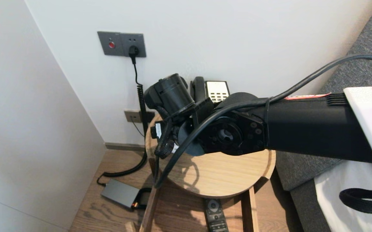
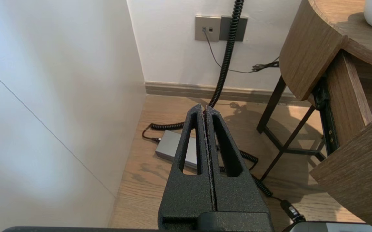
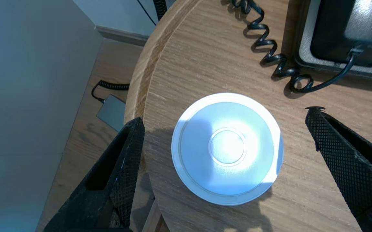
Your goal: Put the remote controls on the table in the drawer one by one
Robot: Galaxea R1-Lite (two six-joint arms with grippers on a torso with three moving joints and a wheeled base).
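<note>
Room corner: white walls and a wood-plank floor. A round light-wood side table (image 1: 218, 174) stands between the far wall and a grey fabric sofa (image 1: 363, 48) on the right. A black-and-silver desk telephone (image 1: 212, 91) sits at the far side of the tabletop, and its black coiled handset cord (image 3: 269, 51) lies on the wood.

Object: white round ceramic piece (image 3: 227, 148). From above it shows as a disc with a raised ring at its middle. It sits flat on the left part of the tabletop, close to the left rim, nearer than the telephone and apart from the cord.

Right gripper (image 3: 224, 115): above the white piece, jaws spread wide, nothing between them, no contact. One finger hangs over the table's left rim. The other is over bare wood on the cord side. The piece looks about centred between them.

Judgement on doing the approach well:
- The spread clears the piece on both sides with room to spare.
- Narrowing it somewhat before descending would bring the outer finger down inside the rim and not on the table edge.
- Descend straight, with the wrist kept at its slant.
- Close slowly on the outer wall. The surface looks smooth and is probably slick, so grip low and evenly.
- Keep the far finger off the cord.

Pose: the right arm reaches in from the right with the forearm about level across the table. The wrist is bent so the gripper points down at the wood. Left gripper (image 2: 205, 108): held back above tabletop height, fingers pressed together and empty, pointing toward the corner, with a flat grey power adapter (image 2: 176, 149) on the floor beyond.
</note>
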